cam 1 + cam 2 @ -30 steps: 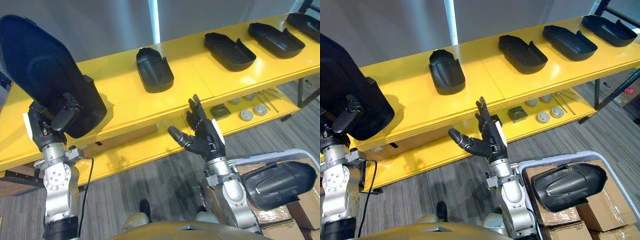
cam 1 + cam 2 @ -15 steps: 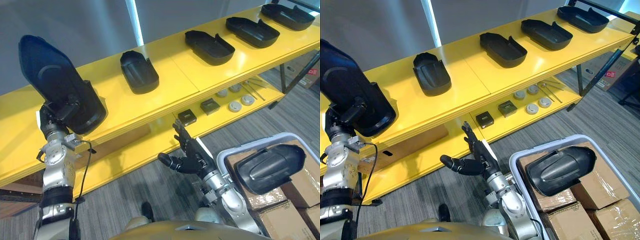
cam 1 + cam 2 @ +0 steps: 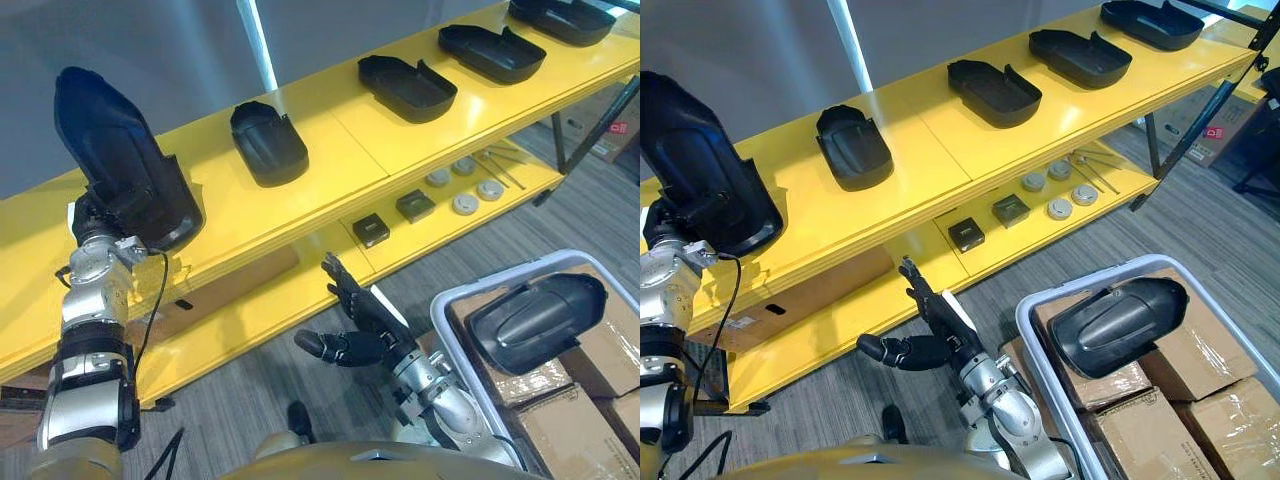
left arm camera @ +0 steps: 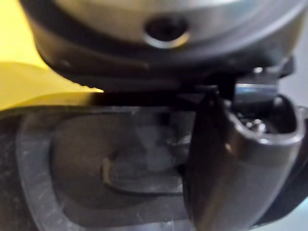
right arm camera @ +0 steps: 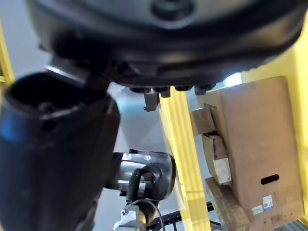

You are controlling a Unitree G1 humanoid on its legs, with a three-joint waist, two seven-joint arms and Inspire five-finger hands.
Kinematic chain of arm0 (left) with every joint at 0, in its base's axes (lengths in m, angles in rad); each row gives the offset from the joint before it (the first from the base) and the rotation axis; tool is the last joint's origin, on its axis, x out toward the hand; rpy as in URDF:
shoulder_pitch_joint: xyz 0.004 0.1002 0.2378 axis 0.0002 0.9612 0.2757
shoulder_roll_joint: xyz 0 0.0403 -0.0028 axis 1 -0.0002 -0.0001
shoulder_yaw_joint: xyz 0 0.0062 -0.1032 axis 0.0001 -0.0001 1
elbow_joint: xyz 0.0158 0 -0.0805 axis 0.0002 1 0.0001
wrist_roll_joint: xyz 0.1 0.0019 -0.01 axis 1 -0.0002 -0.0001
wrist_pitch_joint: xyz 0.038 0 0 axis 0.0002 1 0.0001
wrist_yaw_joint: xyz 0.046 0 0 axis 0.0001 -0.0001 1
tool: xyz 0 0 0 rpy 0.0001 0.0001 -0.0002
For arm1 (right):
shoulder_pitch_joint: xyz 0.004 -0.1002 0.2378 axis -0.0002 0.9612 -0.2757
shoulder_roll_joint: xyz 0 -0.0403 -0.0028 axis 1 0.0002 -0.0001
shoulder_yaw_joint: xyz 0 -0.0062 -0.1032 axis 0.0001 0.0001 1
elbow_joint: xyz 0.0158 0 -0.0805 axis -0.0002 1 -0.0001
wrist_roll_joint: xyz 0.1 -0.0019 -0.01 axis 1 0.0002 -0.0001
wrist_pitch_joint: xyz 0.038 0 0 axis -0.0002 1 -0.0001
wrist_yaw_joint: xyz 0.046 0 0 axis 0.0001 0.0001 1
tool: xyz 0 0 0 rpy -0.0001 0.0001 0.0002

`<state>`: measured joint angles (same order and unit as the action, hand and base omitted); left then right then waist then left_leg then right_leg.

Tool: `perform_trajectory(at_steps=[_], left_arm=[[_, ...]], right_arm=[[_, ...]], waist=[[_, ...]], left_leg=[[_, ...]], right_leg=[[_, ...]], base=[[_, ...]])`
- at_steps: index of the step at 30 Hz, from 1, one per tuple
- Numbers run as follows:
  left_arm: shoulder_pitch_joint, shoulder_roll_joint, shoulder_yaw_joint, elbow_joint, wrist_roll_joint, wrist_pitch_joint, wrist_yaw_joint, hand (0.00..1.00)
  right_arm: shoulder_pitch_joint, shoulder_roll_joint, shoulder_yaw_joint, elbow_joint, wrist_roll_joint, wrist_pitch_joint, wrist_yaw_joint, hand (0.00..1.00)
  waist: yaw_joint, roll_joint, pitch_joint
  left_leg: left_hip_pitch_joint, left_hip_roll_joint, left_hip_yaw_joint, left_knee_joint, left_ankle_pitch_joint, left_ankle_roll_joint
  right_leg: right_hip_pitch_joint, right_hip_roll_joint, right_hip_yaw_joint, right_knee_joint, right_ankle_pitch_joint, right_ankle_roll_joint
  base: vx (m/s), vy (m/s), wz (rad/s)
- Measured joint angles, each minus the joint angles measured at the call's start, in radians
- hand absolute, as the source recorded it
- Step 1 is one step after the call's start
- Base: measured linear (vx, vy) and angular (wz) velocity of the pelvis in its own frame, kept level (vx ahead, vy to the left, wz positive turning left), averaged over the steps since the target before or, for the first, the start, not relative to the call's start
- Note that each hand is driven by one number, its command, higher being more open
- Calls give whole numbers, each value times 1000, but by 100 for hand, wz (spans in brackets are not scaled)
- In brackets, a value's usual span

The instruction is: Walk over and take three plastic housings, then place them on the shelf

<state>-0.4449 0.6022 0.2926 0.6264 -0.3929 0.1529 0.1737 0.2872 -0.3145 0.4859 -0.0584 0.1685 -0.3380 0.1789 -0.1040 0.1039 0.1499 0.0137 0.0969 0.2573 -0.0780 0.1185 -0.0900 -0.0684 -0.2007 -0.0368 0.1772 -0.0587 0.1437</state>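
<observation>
L robot hand (image 3: 98,213) grips black housing (image 3: 118,150), stood upright at shelf (image 3: 330,150) left end. R robot hand (image 3: 375,333) empty, fingers spread, below shelf front. Box (image 3: 810,290) under shelf: label unreadable.

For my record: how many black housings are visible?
6. One housing in the left robot hand, four in a row on the yellow shelf, one on boxes in the bin. More may be hidden.
</observation>
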Motion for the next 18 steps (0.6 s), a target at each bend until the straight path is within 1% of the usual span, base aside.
perform_trajectory(at_steps=[2, 3, 9, 12, 14, 18], left_arm=[[0, 30, 1, 1, 73, 36, -20, 0], [0, 35, 0, 4, 91, 43, -29, 0], [-38, 47, 4, 65, 162, 51, -80, 0], [-59, 52, 12, 88, 173, 66, -98, 0], [-66, 62, 30, 111, 173, 80, -112, 0], [-77, 71, 46, 130, 162, 113, -109, 0]], right_arm=[[1, 0, 7, 0, 1, 2, -8, 100], [1, -2, 11, 0, 2, 3, -11, 100], [-1, -7, 60, -4, 3, 28, -29, 100], [-1, -7, 81, -4, 3, 28, -37, 100], [-9, -7, 86, -4, 3, 29, -39, 100], [-13, -7, 86, -4, 3, 29, -46, 100]], waist=[[-3, 8, -1], [-3, 10, -2], [8, 13, -3], [17, 14, -3], [15, 14, -3], [16, 14, -3]], left_leg=[[1, 0, 4, 0, 0, 0], [1, 0, 4, 0, -4, -5], [2, 13, 48, 4, -4, -8], [2, 15, 49, 4, -2, -6], [3, 15, 50, 4, -2, -6], [2, 16, 50, 4, -2, -7]], right_leg=[[0, -1, 1, 2, 0, 0], [0, -1, 1, 2, -1, 0], [3, -3, -8, 12, -6, -1], [3, -1, -9, 12, -6, -1], [3, -1, -10, 12, -6, -1], [3, 0, -10, 12, -6, -1]], base=[[0, 0, 0], [0, 0, 0], [-14, -2, 4], [0, 0, 0], [0, 0, 0], [0, 0, 0]])
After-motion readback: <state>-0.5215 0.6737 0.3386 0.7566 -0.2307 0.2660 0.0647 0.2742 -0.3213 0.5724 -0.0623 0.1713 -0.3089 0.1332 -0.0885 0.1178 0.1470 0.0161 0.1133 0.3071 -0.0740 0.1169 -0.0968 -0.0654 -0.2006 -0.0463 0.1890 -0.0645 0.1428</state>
